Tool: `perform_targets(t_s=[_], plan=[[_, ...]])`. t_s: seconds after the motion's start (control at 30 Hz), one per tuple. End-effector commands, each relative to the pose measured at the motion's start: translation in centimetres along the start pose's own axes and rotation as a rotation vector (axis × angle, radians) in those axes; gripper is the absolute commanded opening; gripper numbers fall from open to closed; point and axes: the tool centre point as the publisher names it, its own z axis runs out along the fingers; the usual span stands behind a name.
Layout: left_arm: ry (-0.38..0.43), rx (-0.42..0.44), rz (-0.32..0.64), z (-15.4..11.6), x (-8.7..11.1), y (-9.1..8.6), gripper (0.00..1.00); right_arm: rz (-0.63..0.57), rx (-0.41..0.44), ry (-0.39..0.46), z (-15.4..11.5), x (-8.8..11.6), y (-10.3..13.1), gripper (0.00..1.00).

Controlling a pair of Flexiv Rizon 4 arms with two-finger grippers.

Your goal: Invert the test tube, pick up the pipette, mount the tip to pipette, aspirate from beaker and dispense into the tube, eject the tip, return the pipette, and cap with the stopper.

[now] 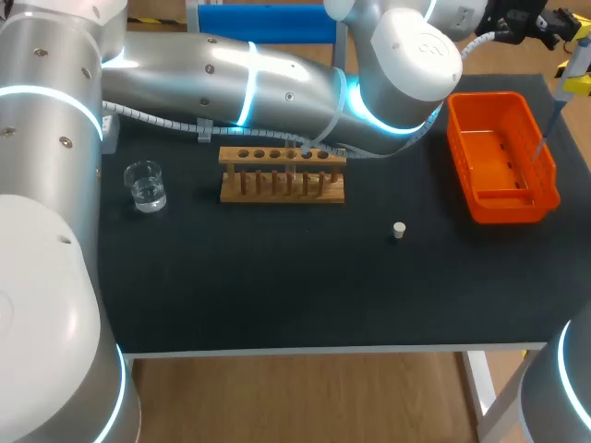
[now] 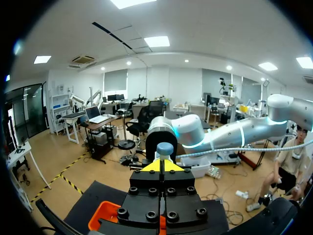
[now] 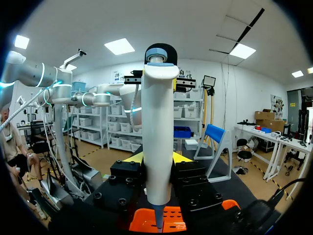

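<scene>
Right wrist view shows the right hand [image 3: 156, 159] gripping the white plastic pipette [image 3: 156, 122] upright, its thin tip above the orange plastic basket [image 3: 171, 220]. The left hand [image 2: 161, 166] has its fingers pressed together, with the pipette's blue top button [image 2: 165, 148] just ahead of them. On the black surface [image 1: 277, 277] stand a glass beaker of water [image 1: 146, 185], a wooden tube rack [image 1: 282, 175] and a small white stopper [image 1: 399, 231].

Right gripper [image 3: 157, 160] clamps the white pipette [image 3: 157, 122] upright between its fingers, blue-grey cap away from gripper, narrow end pointing down over orange bin [image 3: 145, 221].
</scene>
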Motion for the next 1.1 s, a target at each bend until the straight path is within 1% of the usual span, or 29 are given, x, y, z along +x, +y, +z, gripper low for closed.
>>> perform_targets(t_s=[0.03, 1.1], plan=[[0.006, 0.108, -0.001, 0.9, -0.1, 2.3, 0.00, 0.000, 0.004, 0.005, 0.1, -0.2, 1.4, 0.00], [0.012, 0.081, -0.037, 1.1, 0.1, 3.5, 0.00, 0.000, 0.004, 0.005, 0.1, -0.2, 1.4, 0.00]])
